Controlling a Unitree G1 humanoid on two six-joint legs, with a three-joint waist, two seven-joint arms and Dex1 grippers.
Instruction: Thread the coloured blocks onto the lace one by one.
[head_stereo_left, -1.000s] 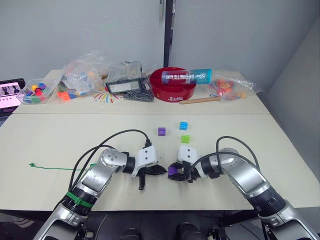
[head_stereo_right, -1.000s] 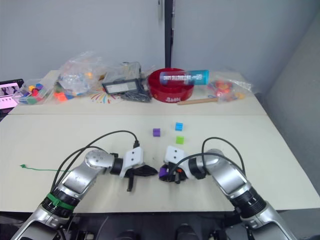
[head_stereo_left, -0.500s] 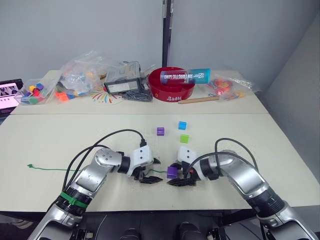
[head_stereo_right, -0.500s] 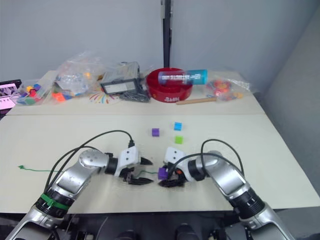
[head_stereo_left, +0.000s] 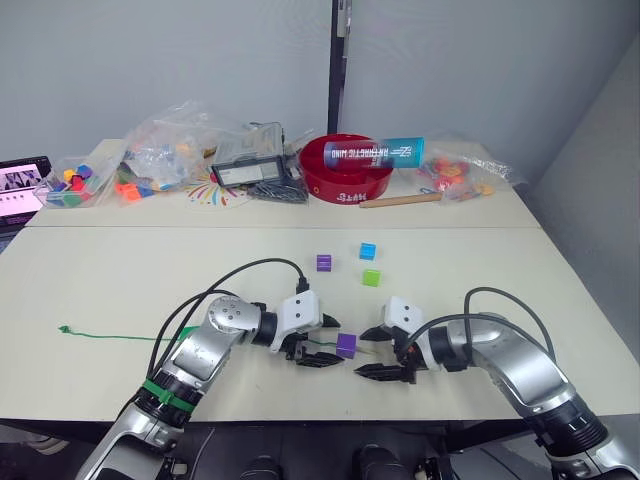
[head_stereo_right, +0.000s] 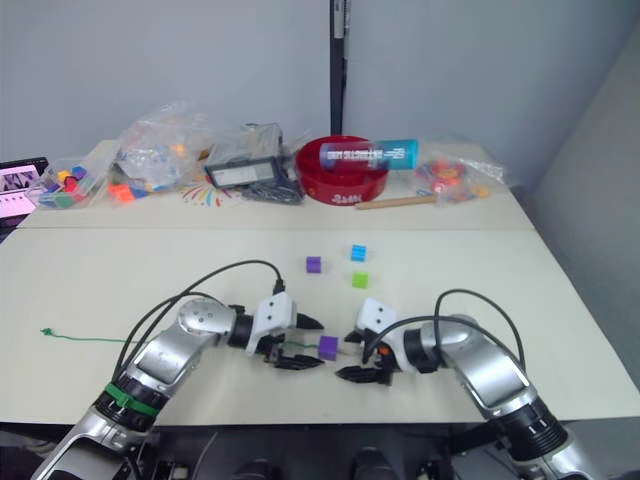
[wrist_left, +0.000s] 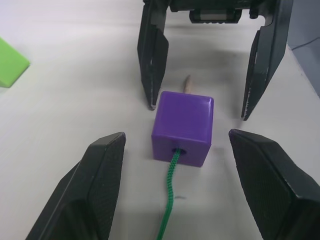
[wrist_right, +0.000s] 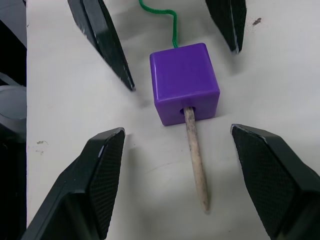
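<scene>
The pale, smooth table (head_stereo_left: 120, 280) is carrying everything. Near its front edge the left gripper (head_stereo_left: 318, 342) and the right gripper (head_stereo_left: 383, 352) are facing each other, both with their matte black, wedge-shaped fingers spread wide and gripping nothing. The thin, braided green lace (wrist_left: 169, 202) is trailing across the table toward the robot's left. Between the two grippers a glossy purple block (wrist_right: 184, 83) with rounded edges is sitting on the table, already threaded: the cord is entering one hole and the stiff, pale, tapered tip (wrist_right: 197, 160) is poking out the opposite side.
</scene>
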